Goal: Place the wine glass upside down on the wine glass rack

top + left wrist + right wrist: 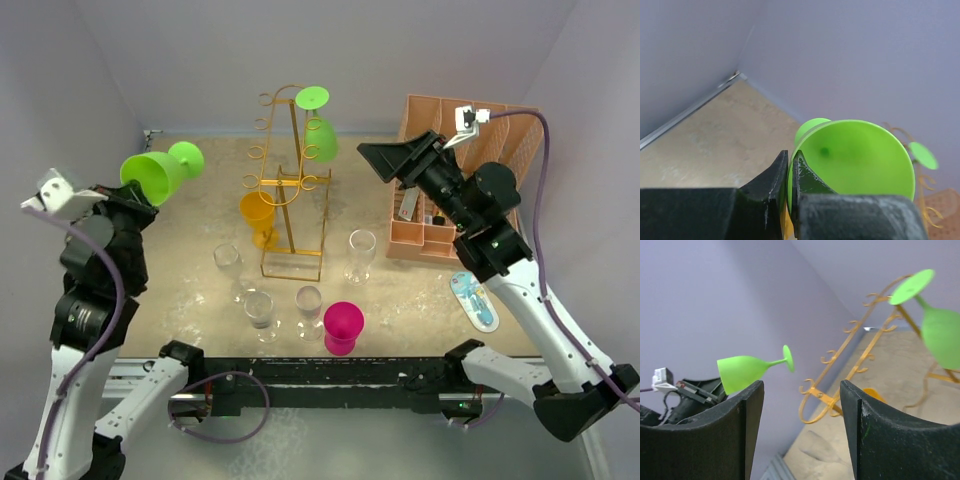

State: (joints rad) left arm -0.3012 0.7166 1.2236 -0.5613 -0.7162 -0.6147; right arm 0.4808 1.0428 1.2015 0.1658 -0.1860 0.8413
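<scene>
Green wine glass (160, 172): off the table (190, 300), above its far left part, tipped on its side, foot toward the rack (293, 190), well apart from it.
Left claw (137, 193): pinched tight on the glass's rim, one finger inside the bowl.
Right claw (375, 158): spread wide, holding nothing, raised toward the far right.
On the rack: second green glass (320, 135), hanging upside down.

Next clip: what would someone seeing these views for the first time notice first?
The bright green wine glass, held aloft on its side at far left, its rim pinched by the left gripper. Then the tall gold wine glass rack mid-table, another green glass hanging upside down near its top. Clear glasses and a magenta cup stand before it.
</scene>
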